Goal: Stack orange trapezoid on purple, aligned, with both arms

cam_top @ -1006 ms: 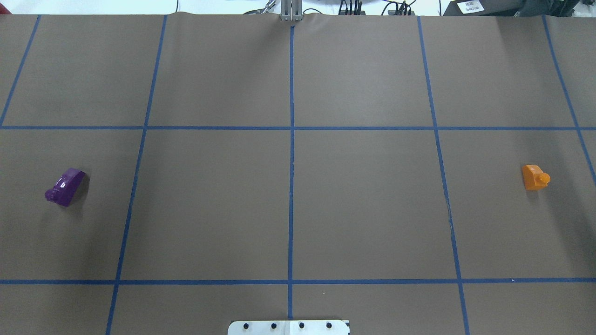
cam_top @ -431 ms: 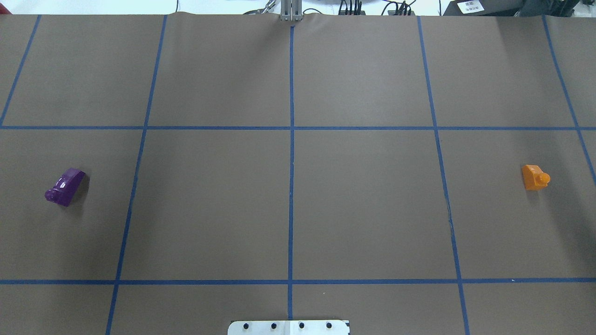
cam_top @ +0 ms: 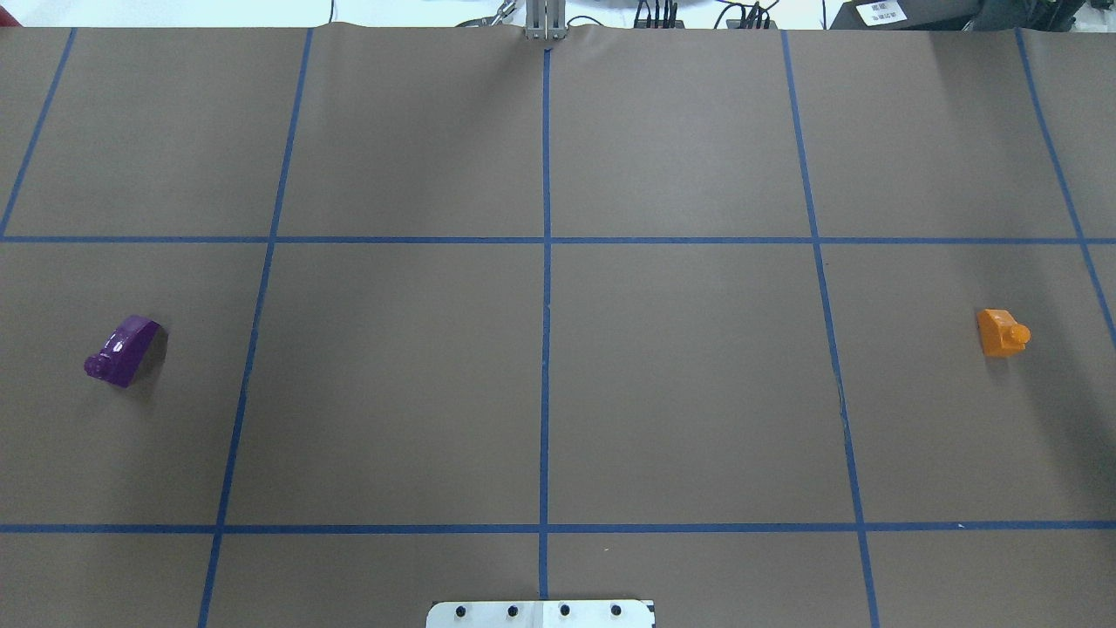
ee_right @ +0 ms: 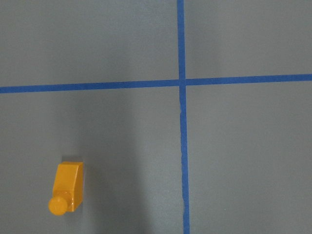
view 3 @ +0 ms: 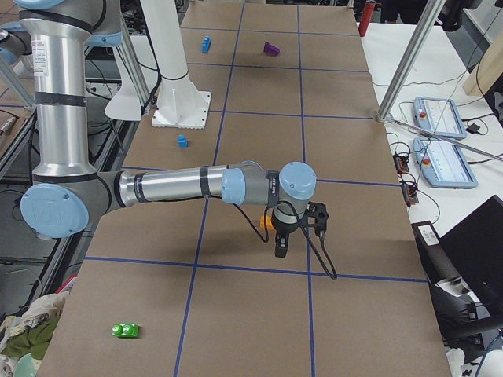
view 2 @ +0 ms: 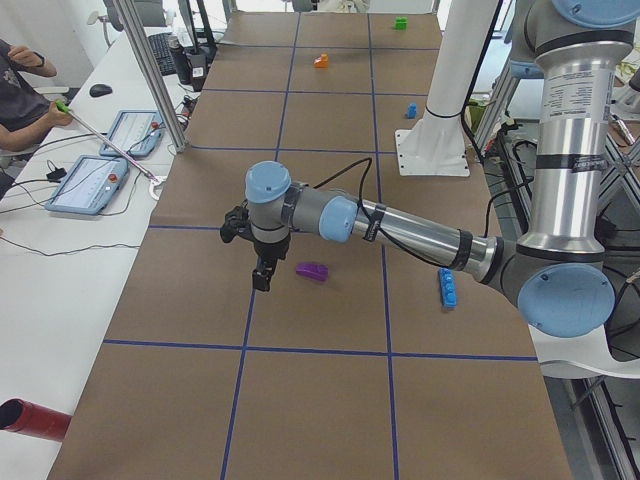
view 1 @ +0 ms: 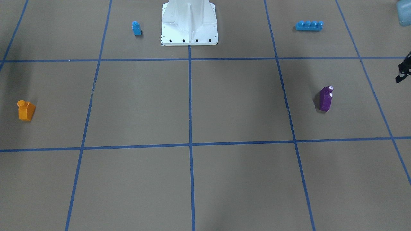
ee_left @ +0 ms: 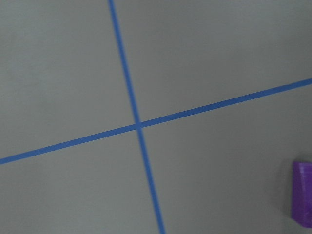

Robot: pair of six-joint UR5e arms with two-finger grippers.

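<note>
- The left gripper point(view 2: 260, 280) hangs above the table, just beside the small glossy dark purple sloped brick point(view 2: 312, 271). I cannot tell how its jaws stand.
- The right gripper point(view 3: 280, 248) hangs by the small glossy orange trapezoid brick point(ee_right: 68, 187), and its jaws are just as unreadable.
- The bricks sit well apart.
- Risk: an off-centre descent could knock a brick.
- Risk: pinching a sloped, glossy face could let the brick slip and twist, spoiling alignment.

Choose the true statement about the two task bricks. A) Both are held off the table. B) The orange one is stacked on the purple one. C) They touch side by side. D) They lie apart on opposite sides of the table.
D: in the overhead view the orange trapezoid lies far right and the purple brick far left, nowhere near touching.
</note>
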